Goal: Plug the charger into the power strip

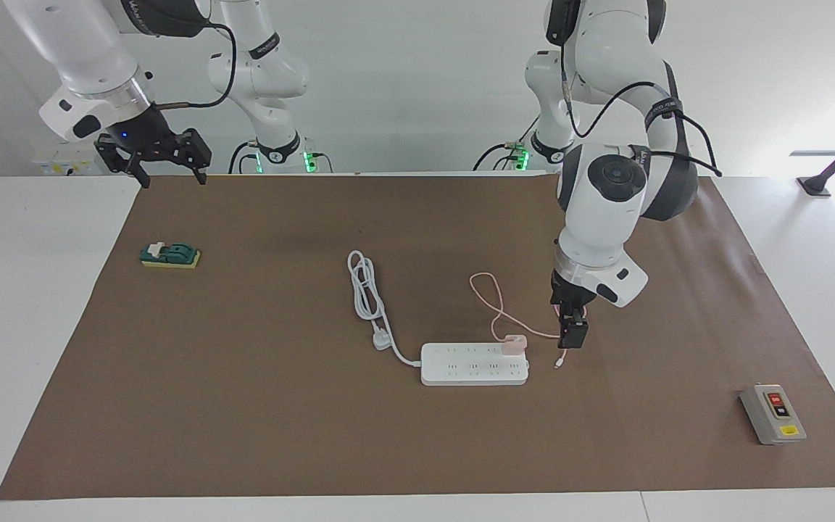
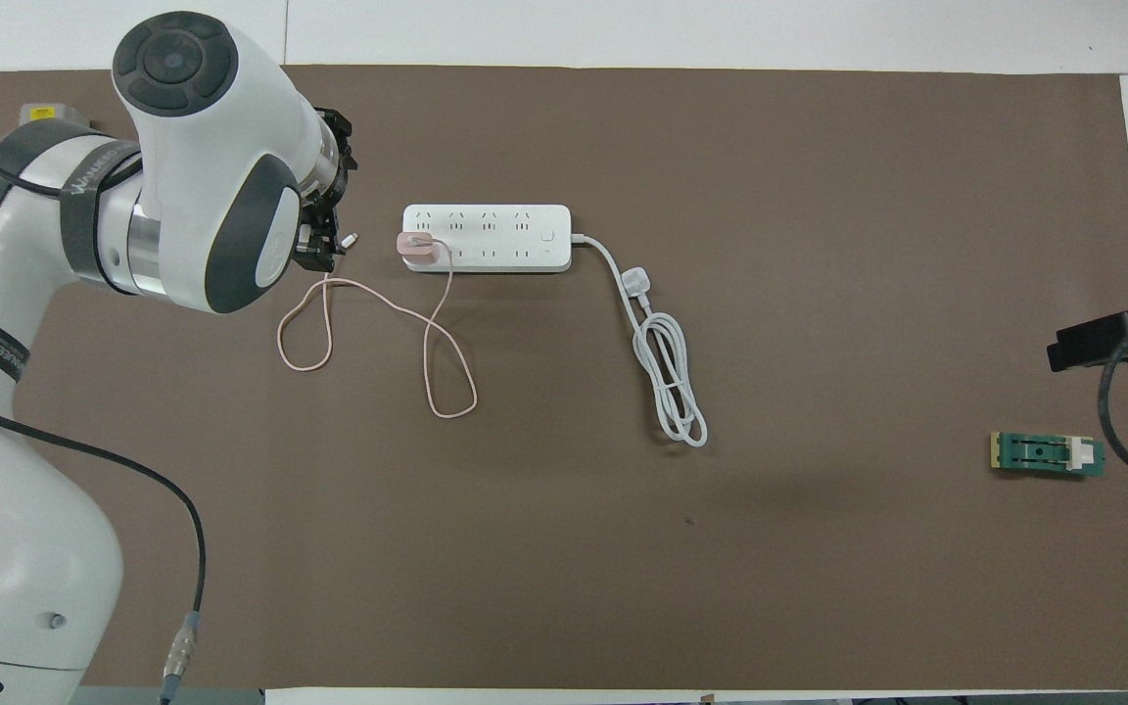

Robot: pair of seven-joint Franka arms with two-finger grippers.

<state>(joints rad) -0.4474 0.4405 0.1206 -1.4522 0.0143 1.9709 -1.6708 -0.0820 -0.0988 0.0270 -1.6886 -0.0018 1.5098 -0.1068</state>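
Brown-covered desk (image 1: 243,406) under white walls. Charger (image 1: 513,344) seated on power strip (image 1: 474,365), left-arm end; small, light, rigid, likely best pinched by its flat sides. Left gripper (image 1: 574,335) raised beside, fingers released, empty. Right gripper (image 1: 165,154) waiting, fingers spread.

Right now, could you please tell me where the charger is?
The charger sits on the power strip, at its end toward the left arm's side of the table, on the row nearer the robots.

Pretty plain setup: a white surface (image 1: 40,326) mostly covered by a big brown mat (image 1: 258,406), a bare white wall (image 1: 403,80) at the robots' end, and strong daylight glaring in from one corner.
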